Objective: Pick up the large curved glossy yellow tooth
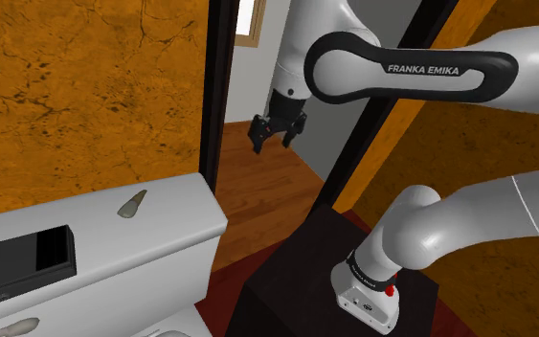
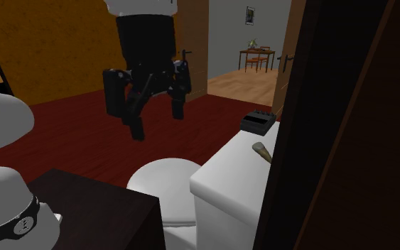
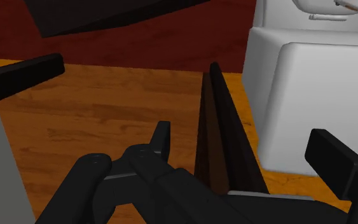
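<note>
The curved greyish-tan tooth point(image 1: 131, 203) lies flat, long axis slanting across the white toilet tank lid point(image 1: 167, 244), well apart from the spread, empty black hand point(image 1: 277, 132).

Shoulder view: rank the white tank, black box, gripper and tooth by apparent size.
1. white tank, clearly largest
2. black box
3. gripper, open. It hangs off the tank at a different depth, so its order against the box is unsure
4. tooth, smallest
</note>
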